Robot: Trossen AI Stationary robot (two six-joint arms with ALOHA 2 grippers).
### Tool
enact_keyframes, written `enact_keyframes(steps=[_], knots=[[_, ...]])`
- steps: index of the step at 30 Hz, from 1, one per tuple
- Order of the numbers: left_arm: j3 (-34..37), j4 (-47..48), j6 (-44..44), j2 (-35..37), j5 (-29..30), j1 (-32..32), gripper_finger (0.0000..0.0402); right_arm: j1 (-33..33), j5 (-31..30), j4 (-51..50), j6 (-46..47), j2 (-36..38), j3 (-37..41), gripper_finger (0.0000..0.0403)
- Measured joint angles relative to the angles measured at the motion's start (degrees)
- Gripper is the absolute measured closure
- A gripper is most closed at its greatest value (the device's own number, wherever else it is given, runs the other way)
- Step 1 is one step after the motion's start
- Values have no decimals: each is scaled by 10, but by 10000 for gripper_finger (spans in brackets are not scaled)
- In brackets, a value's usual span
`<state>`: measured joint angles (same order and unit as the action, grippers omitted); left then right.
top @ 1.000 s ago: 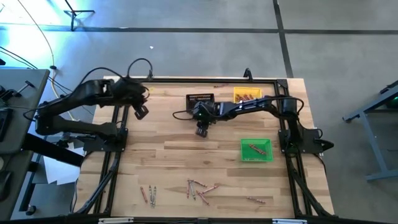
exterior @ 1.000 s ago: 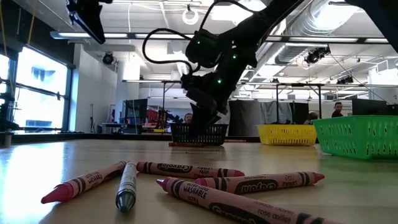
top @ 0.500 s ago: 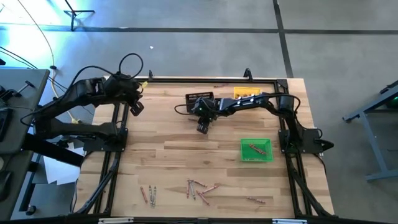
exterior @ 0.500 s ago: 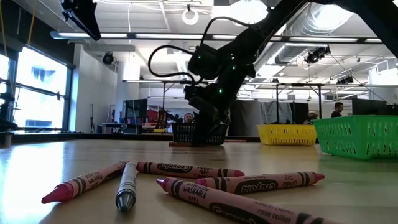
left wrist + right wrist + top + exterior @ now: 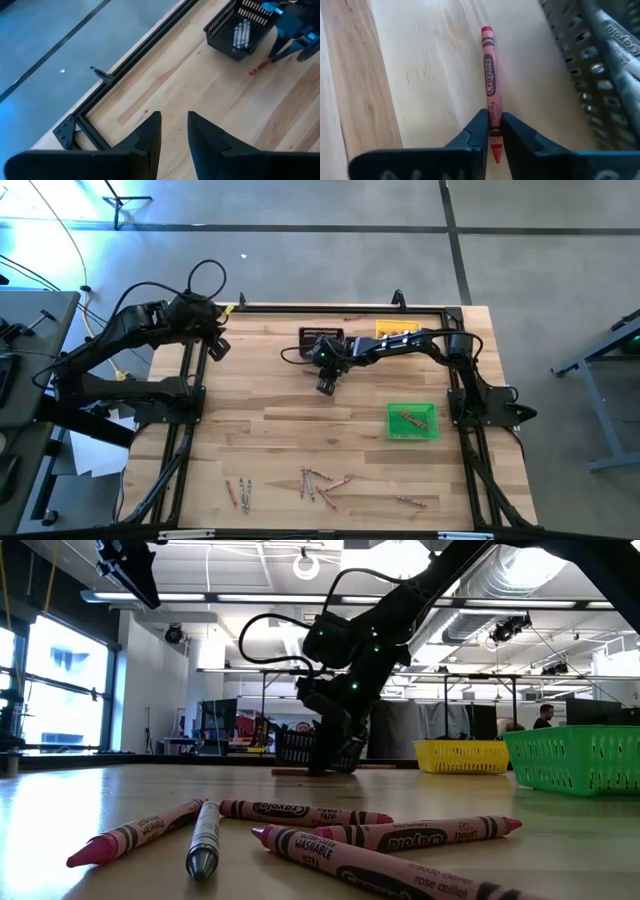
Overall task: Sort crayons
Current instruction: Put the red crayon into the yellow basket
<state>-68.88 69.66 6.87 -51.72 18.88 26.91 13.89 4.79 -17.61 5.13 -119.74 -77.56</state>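
Wooden table [image 5: 300, 430] with crayons [image 5: 318, 483], bins [image 5: 412, 421]

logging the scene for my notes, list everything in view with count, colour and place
black bin: one, far middle of table, grey crayons inside
yellow bin: one, far right, orange crayons inside
green bin: one, right side, brownish crayons inside
red crayon: one, flat on the wood beside the black bin
loose crayons: about a dozen, mostly pink-red, few grey, near edge
table: one, light wood
left claw: raised over far left corner, slightly open, empty
right claw: by the black bin, shut on red crayon
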Motion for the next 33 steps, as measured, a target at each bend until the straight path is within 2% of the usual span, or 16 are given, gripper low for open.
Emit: enact_keyframes(steps=[13, 20, 25, 29, 33], knots=[[0, 0, 0, 0, -2, 6, 321, 0, 18, -4, 25, 0, -1, 389], [0, 0, 0, 0, -3, 6, 321, -2, 28, -80, 9, 0, -67, 393], [0, 7, 0, 0, -3, 6, 321, -1, 21, -194, -26, 0, -149, 392], [0, 14, 0, 0, -3, 6, 321, 4, -23, -350, -83, 0, -229, 392], [0, 14, 0, 0, -3, 6, 321, 32, -38, -491, -126, 3, -285, 392]])
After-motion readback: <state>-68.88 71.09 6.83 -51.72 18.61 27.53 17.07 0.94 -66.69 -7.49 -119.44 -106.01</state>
